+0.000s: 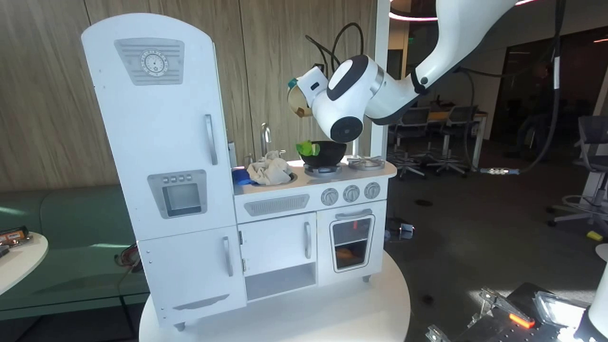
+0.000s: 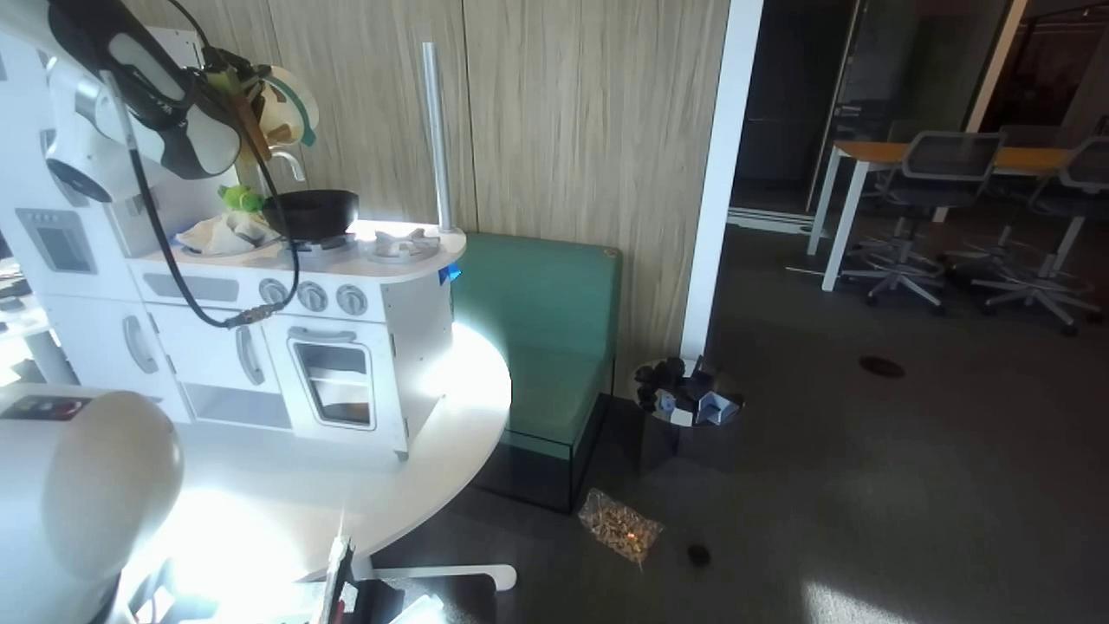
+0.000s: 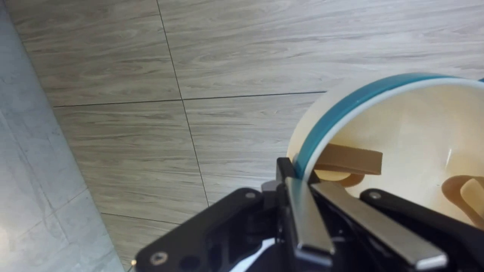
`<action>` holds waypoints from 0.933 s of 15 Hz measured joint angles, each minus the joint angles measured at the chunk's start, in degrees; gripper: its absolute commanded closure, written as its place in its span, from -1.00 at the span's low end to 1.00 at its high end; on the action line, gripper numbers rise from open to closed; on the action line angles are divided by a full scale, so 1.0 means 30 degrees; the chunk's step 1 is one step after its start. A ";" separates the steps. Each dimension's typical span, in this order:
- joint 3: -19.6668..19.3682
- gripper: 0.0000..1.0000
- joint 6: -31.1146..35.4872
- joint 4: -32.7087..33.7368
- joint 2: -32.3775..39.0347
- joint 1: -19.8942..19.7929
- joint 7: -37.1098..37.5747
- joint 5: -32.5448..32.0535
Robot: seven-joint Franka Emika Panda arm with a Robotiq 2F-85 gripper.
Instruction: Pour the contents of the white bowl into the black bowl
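In the wrist view the gripper (image 3: 301, 173) shows up close, its two fingers pinched on the rim of the white bowl (image 3: 416, 121), one outside the wall and one inside; in an exterior view the arm (image 1: 394, 99) hides that grip. The wrist view also looks into the bowl, showing a flat-sided brown block (image 3: 349, 159) by the fingers, a rounded tan and brown shape (image 3: 353, 180) partly behind it, and a larger tan and brown shape (image 3: 474, 190) cut off at the right edge. Both exterior views instead show the black bowl (image 1: 331, 154) on a burner (image 1: 327, 173) of the toy kitchen (image 1: 221, 194), with a green thing (image 1: 308, 148) at its edge; whether that lies in the bowl I cannot tell. In an exterior view a clear bag (image 2: 619, 527) of small bits lies on the floor (image 2: 866, 485). The white bowl is in the air, higher than the black bowl and apart from it, tipped over on its side. Its inside is creamy and glossy, with a blue-green band outside the pale lip.
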 measured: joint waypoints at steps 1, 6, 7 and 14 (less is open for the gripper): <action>-0.0082 0.96 -0.0381 -0.0136 0.0000 -0.0071 -0.0002 0.0000; -0.0650 0.95 -0.1316 -0.0688 -0.0009 -0.0623 -0.0610 0.2203; -0.0658 0.95 -0.1316 -0.0668 -0.0102 -0.0655 -0.0941 0.3491; -0.1073 0.95 0.0911 0.2427 -0.2470 -0.0848 -0.6696 1.4269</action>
